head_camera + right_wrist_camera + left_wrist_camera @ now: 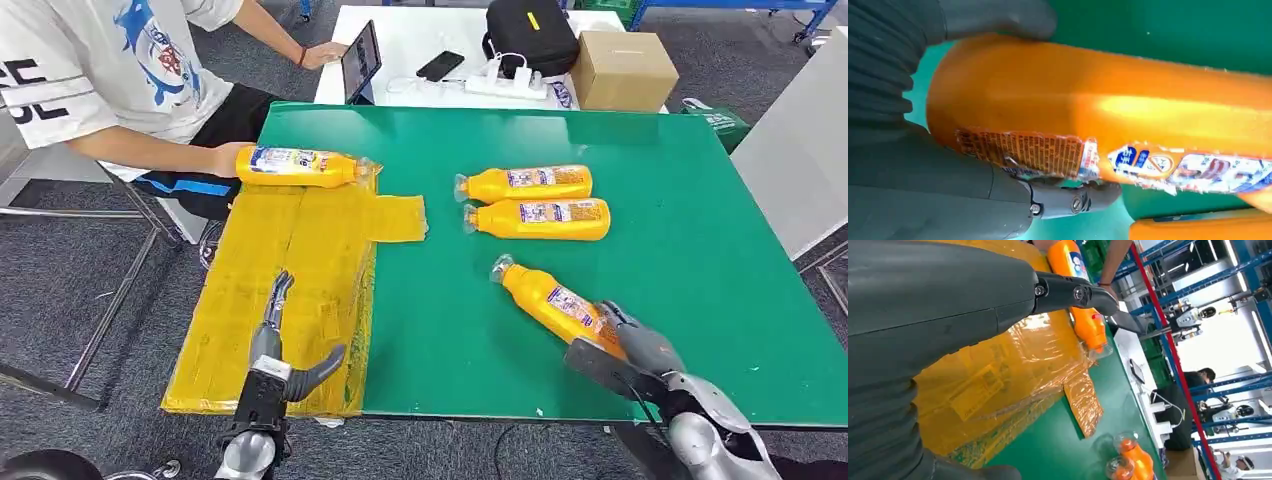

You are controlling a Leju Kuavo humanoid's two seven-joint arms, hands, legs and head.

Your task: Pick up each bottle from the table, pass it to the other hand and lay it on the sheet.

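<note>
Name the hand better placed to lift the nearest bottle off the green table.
Right. The right hand already wraps the base of the nearest bottle. The left hand hovers open over the yellow sheet, well away from it, ready to receive.

head view high, wrist views close

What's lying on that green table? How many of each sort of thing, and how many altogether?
Orange bottles: 4, namely one on the sheet under a person's hand, a pair side by side, and one at the robot's right hand.
Yellow sheet: 1
Total: 5
</note>
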